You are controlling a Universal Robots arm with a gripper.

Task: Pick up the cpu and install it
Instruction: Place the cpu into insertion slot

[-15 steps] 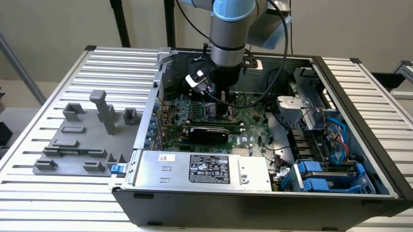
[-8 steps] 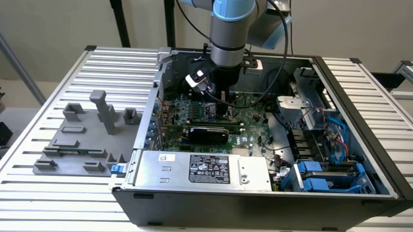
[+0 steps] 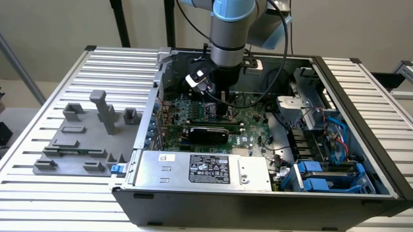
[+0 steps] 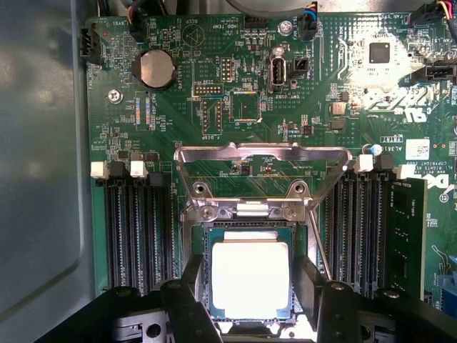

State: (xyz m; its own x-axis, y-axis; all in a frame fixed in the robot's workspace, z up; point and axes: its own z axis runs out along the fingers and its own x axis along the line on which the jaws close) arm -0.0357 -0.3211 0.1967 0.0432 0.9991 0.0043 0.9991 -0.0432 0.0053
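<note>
Exterior view, and there's the slatted table [image 3: 58,193] with the open computer case [image 3: 258,203] on it, the arm [image 3: 229,29] reaching down inside. Wrist view now, over the green motherboard [image 4: 214,86]: gripper [image 4: 250,304] low above the socket [image 4: 246,226], metal load plate [image 4: 260,151] flipped up. Fingers [image 4: 191,289] spread, one either side of the cpu [image 4: 250,275], which lies flat in the socket, just beside them.
</note>
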